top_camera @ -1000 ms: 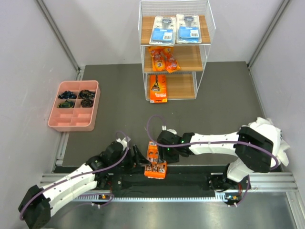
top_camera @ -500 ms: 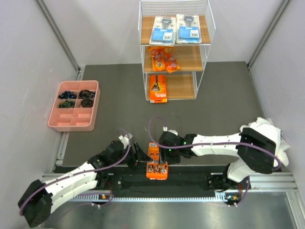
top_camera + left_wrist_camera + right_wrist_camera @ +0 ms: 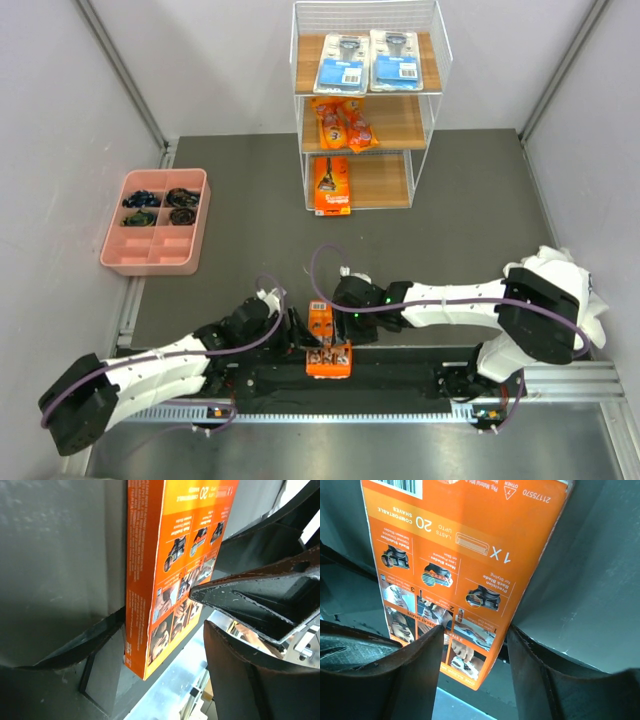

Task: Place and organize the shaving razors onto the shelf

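Note:
An orange card razor pack (image 3: 327,350) (image 3: 460,555) (image 3: 170,555) hangs at the table's near edge between both grippers. My right gripper (image 3: 333,324) (image 3: 475,630) is shut on it at one side edge. My left gripper (image 3: 298,336) (image 3: 165,625) stands open around the pack's lower end: one finger (image 3: 75,645) lies against it, the other finger (image 3: 245,680) is apart from it. The white wire shelf (image 3: 385,180) at the back holds two blue blister packs (image 3: 343,62) on top, orange pouches (image 3: 343,125) in the middle and a long orange-black box (image 3: 331,185) at the bottom.
A pink compartment tray (image 3: 150,265) with small dark items sits at the left of the dark mat. A metal rail (image 3: 400,400) runs along the near edge under the arms. Grey walls close both sides.
My left gripper has slid right, up to the orange card, and its jaws have narrowed. The card has shifted slightly right. The right gripper has stayed shut on it.

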Controlling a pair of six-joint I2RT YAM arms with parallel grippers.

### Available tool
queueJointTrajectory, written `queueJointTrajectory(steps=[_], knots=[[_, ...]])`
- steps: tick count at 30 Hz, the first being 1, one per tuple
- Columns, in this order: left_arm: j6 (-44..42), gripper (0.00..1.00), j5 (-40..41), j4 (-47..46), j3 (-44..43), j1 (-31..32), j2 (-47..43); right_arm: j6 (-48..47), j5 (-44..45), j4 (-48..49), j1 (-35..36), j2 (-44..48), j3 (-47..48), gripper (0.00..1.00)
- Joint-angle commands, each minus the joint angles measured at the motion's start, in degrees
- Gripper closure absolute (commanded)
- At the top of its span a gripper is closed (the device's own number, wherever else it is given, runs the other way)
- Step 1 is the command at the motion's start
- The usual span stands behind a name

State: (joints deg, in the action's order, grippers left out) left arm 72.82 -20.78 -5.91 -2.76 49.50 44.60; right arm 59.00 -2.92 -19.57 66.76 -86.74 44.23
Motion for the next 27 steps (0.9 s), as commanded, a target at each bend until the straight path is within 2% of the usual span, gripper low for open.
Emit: queueJointTrajectory(steps=[1,7,10,13,18,22,25,27], knots=[[2.2,0.32,2.6,-12.1,9.0,2.4,2.8,-1.5,-2.1,3.5,1.0,0.6,-0.2,0.46],[4.6,0.35,7.1,-16.5,9.9,6.5,10.5,-1.3,-3.2,5.6,1.1,0.5,-0.9,0.46],[5.9,0.41,7.9,-21.2,10.8,7.9,13.1,-1.3,-3.4,5.8,1.0,0.6,-1.0,0.46],[4.9,0.47,9.2,-20.5,9.2,8.6,12.1,-1.4,-3.4,5.6,1.1,0.9,-1.0,0.46],[2.6,0.54,11.2,-14.1,6.1,9.0,3.1,-1.6,-3.1,5.6,1.0,2.4,-1.0,0.46],[1.8,0.7,14.0,-6.7,4.0,9.0,-6.1,-1.3,-2.1,5.2,1.1,4.7,-1.1,0.45],[2.1,0.76,15.1,-2.0,3.6,9.0,-12.2,-0.7,-1.4,5.3,1.0,7.4,-1.2,0.41],[2.3,0.84,15.6,1.2,3.3,9.0,-15.1,-0.3,-0.4,5.4,0.9,9.6,-1.2,0.39]])
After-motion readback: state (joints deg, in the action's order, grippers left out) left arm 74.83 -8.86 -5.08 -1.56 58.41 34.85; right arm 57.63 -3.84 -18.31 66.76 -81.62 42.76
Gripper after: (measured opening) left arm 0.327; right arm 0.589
